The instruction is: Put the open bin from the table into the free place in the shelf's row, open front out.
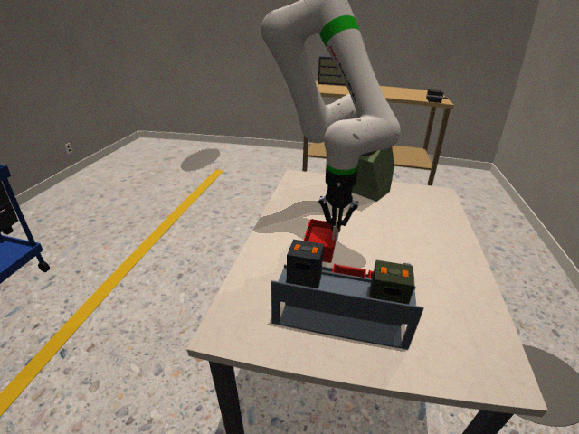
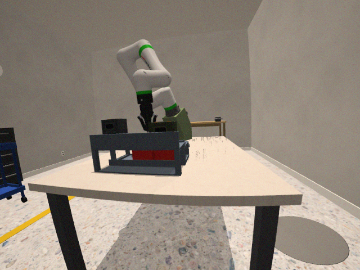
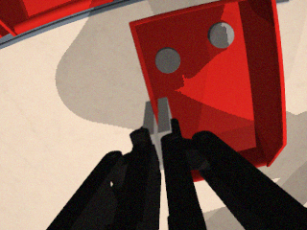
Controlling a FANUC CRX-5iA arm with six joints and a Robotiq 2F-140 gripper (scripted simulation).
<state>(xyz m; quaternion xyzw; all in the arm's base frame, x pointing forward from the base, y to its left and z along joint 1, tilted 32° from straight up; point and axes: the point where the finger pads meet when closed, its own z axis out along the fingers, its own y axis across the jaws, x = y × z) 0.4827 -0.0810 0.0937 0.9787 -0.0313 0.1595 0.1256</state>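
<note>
The open red bin (image 1: 320, 237) is on the table side of the grey shelf (image 1: 343, 301), near its front lip. It is in the wrist view (image 3: 214, 83) with two round grey parts (image 3: 168, 60) inside. My gripper (image 3: 159, 113) is shut on the bin's thin side wall, coming from above (image 1: 336, 231). The arm's shadow falls wide on the table beside the bin. In the exterior view the held bin is hidden behind the shelf.
A black box (image 1: 304, 262) and a green box (image 1: 393, 281) stand on the shelf's upper board, left and right. The arm's green base (image 1: 374, 174) is at the table's far side. A wooden rack (image 1: 397, 126) stands behind.
</note>
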